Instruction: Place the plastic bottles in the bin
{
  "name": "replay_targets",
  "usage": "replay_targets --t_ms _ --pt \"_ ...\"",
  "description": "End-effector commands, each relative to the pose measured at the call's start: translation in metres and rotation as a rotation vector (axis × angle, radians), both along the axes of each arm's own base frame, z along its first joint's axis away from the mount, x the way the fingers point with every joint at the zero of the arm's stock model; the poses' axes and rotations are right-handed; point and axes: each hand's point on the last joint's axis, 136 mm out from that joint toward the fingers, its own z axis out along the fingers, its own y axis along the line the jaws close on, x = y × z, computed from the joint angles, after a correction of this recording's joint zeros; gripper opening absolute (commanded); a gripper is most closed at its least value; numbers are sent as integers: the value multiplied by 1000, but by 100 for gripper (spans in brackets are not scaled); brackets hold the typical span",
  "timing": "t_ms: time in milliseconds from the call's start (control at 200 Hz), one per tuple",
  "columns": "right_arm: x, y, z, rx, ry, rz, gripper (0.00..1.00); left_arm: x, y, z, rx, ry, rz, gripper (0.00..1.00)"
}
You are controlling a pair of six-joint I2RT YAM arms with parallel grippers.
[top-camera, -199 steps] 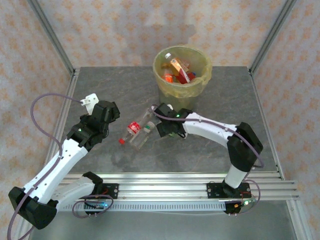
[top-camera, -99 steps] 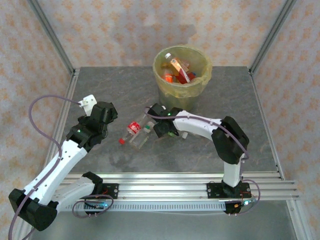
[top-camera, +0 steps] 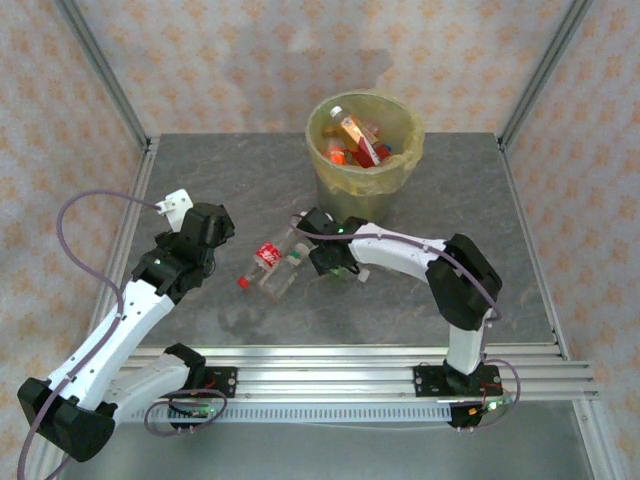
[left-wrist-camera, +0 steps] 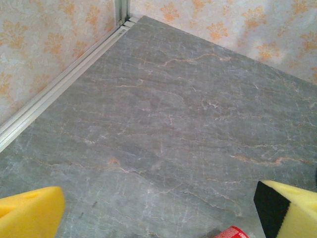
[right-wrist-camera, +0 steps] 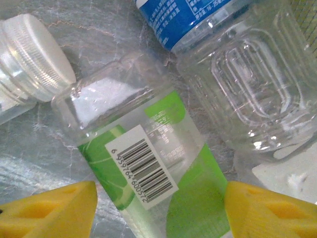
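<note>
Right wrist view: green-labelled bottle (right-wrist-camera: pixel 148 183) between the wide-apart right jaws

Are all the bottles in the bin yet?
Not yet. Several bottles already sit in the bin. The right tool is open around a green-label bottle lying on the table. A blue-label bottle beside it and a red-label bottle are left, too.

The bin (top-camera: pixel 392 172) is pale yellow-green, the table (left-wrist-camera: pixel 173 124) grey with faint pale veins, the walls (top-camera: pixel 230 60) cream with orange floral motifs, beside the clear green-labelled bottle (right-wrist-camera: pixel 148 173) with its white barcode patch, the blue-labelled bottle (right-wrist-camera: pixel 183 12) and the red-labelled bottle (top-camera: pixel 265 256).
</note>
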Motion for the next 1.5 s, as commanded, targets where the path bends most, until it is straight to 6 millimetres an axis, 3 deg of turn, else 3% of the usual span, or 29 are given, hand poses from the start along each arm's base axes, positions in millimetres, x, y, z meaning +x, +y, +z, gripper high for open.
replay_targets --t_ms 0,250,440,585,826,971,1146,1346,1496 --pt "-27 -3 -12 9 105 2 68 -7 11 -1 9 -1 48 100" --pt "-17 -2 25 45 20 -3 71 -7 10 0 2 -4 47 100" --pt "-5 -4 31 11 -38 -10 75 -6 9 0 -3 -6 46 100" --pt "3 -3 15 -37 -46 2 82 -7 9 -1 -4 -4 47 100" --pt "7 5 -15 -85 -2 37 82 -7 10 -2 -5 1 49 100" --pt "3 9 -26 -75 31 45 77 -8 11 -1 -4 -2 51 100" --pt "-3 7 -34 -79 62 45 63 -8 11 -1 -1 -2 54 100" --pt "-7 1 -6 -44 45 21 48 -9 12 1 2 -4 59 100" --pt "-16 -1 47 53 3 2 38 -9 14 3 8 -8 67 100"
